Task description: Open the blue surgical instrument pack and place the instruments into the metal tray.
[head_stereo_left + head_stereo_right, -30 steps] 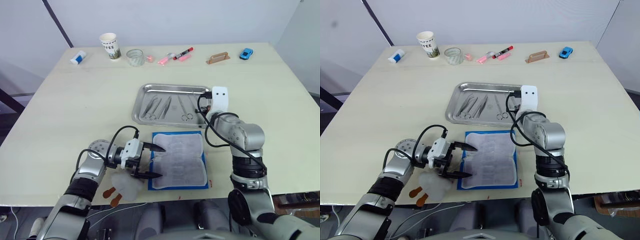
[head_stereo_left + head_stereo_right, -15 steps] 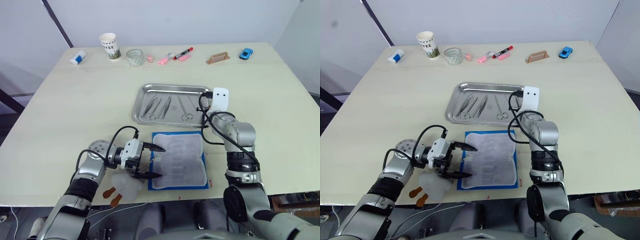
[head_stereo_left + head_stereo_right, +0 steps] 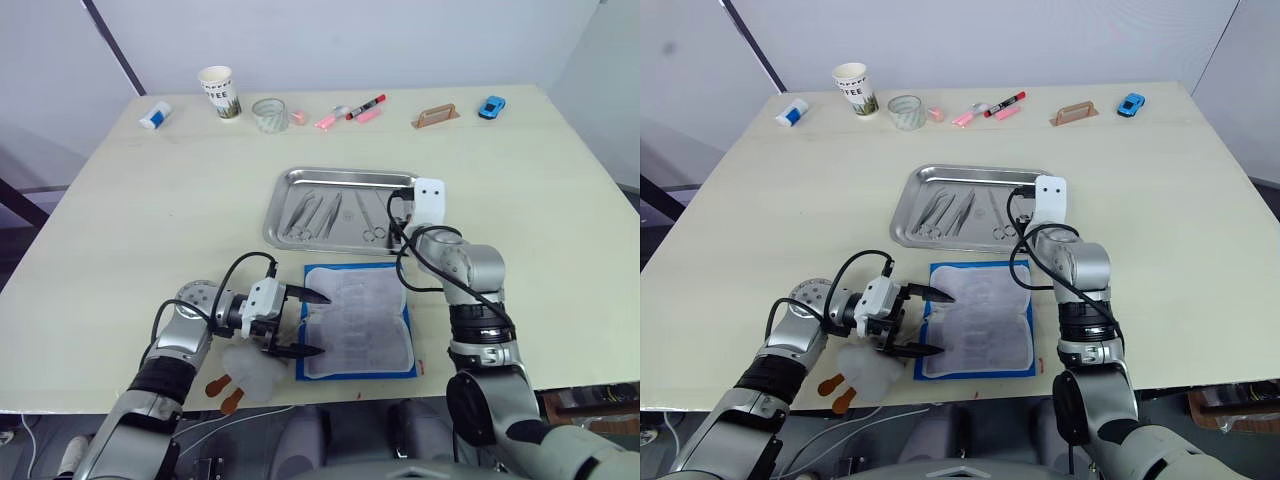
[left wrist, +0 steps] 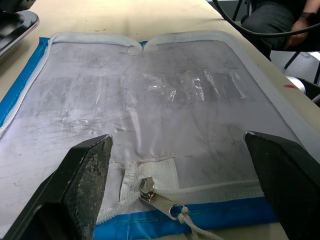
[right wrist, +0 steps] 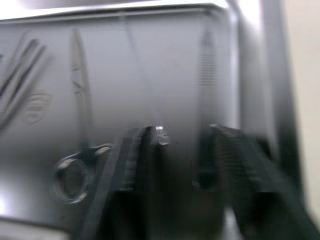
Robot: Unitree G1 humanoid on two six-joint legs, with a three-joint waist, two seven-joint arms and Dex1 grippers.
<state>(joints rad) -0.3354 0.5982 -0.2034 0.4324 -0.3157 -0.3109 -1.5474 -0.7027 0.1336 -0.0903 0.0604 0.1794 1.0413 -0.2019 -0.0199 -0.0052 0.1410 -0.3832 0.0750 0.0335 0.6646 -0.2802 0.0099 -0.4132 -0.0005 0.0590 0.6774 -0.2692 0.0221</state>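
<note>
Releasing looks like the step: right gripper (image 5: pixel 172 150), jaws parted, hangs over the tray (image 3: pixel 283 190) beside the tools (image 3: pixel 312 212). Empty pouch (image 3: pixel 358 320) lies just below (left gripper (image 3: pixel 308 324) spread). Lift straight up.

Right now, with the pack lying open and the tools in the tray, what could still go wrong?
The right gripper sits low inside the tray, fingers apart beside the scissors; pulling out could nudge tools or shift the tray. The left gripper is open over the pack near its zipper pull, so it might snag the lining.
</note>
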